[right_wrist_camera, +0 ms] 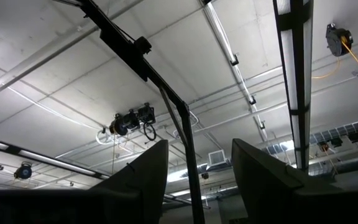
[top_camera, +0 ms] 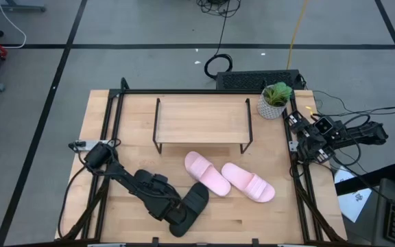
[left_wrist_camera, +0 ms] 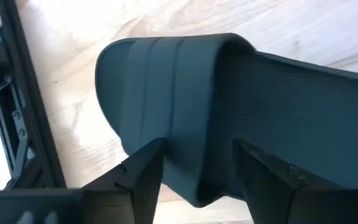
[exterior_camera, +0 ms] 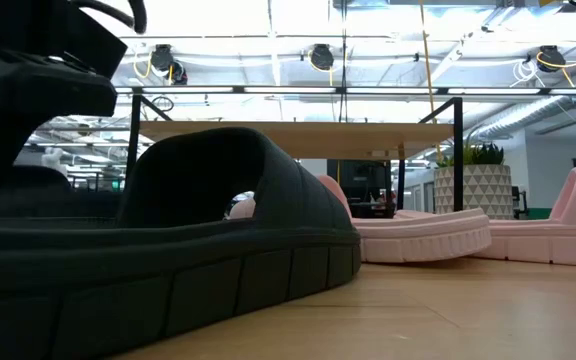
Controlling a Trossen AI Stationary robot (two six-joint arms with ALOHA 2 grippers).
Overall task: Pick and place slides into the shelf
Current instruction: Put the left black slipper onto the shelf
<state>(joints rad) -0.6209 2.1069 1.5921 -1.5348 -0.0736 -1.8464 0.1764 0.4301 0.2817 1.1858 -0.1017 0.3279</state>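
Observation:
One black slide (top_camera: pixel 195 204) lies sole down near the table's front edge; it fills the low view (exterior_camera: pixel 198 250). My left gripper (top_camera: pixel 181 219) is open and low at a second black slide, left of and behind the first. In the left wrist view its fingers (left_wrist_camera: pixel 143 180) stand on either side of the wide strap's lower end (left_wrist_camera: pixel 185 180); I cannot tell whether they touch it. Two pink slides (top_camera: pixel 208 173) (top_camera: pixel 249 182) lie side by side in front of the shelf (top_camera: pixel 203 118). The second black slide shows partly hidden under my left arm. My right gripper (right_wrist_camera: pixel 199 180) is open, parked at the table's right edge (top_camera: pixel 307 140), pointing at the ceiling.
A potted plant (top_camera: pixel 276 100) stands at the table's far right corner beside the shelf. The shelf's wood top carries nothing. Black frame rails (top_camera: pixel 108 123) run along the table's left and right sides. Bare tabletop lies right of the pink slides and in front of them.

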